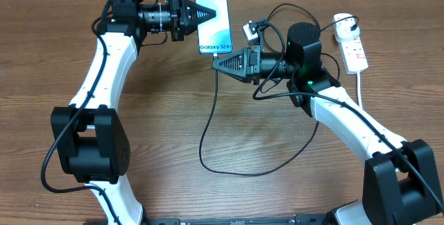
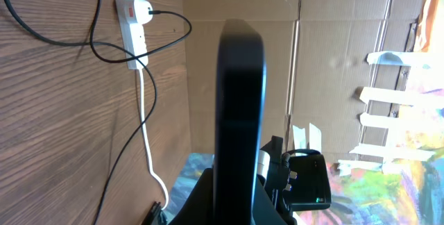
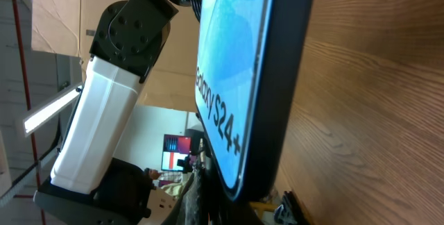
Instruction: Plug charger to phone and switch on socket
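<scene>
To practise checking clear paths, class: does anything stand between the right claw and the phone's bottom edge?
The charger's plug does. The right claw sits just off the bottom edge of the phone, held at its side by the left claw; the charger's cable trails away from the gap.

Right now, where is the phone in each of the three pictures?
Overhead: phone top centre, screen toward the camera.
Left wrist: phone in the centre, a dark slab edge-on.
Right wrist: phone upper middle, blue screen close up.
Shared landmark: the wooden table, in all three.
</scene>
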Controlling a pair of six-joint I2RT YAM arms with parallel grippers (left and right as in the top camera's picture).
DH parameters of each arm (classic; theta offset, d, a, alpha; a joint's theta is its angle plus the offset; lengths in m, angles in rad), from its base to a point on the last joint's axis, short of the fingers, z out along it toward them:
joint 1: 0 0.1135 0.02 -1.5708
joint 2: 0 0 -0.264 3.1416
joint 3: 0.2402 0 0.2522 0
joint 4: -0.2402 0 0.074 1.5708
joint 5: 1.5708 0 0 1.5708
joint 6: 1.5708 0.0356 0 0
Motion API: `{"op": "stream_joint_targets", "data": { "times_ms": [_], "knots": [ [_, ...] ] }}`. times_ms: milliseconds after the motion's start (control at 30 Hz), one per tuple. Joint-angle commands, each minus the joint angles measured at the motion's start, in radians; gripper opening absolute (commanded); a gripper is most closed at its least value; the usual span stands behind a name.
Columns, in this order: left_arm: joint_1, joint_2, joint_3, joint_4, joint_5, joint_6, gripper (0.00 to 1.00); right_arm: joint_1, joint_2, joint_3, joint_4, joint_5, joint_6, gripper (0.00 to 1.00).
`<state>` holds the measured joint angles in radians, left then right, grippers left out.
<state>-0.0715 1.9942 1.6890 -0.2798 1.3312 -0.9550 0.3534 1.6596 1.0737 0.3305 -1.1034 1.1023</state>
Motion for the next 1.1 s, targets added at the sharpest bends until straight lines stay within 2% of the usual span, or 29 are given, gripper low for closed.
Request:
{"op": "stream_joint_targets", "data": {
  "times_ms": [0, 1067],
  "knots": [
    [-0.006, -0.003, 0.008, 0.002, 0.099, -0.014, 0.04, -0.026, -0.021, 0.019, 0.014, 0.064, 0.021, 0.04],
    [-0.008, -0.003, 0.008, 0.001, 0.137, -0.013, 0.04, -0.029, -0.021, 0.019, 0.042, 0.154, 0.05, 0.04]
  ]
}}
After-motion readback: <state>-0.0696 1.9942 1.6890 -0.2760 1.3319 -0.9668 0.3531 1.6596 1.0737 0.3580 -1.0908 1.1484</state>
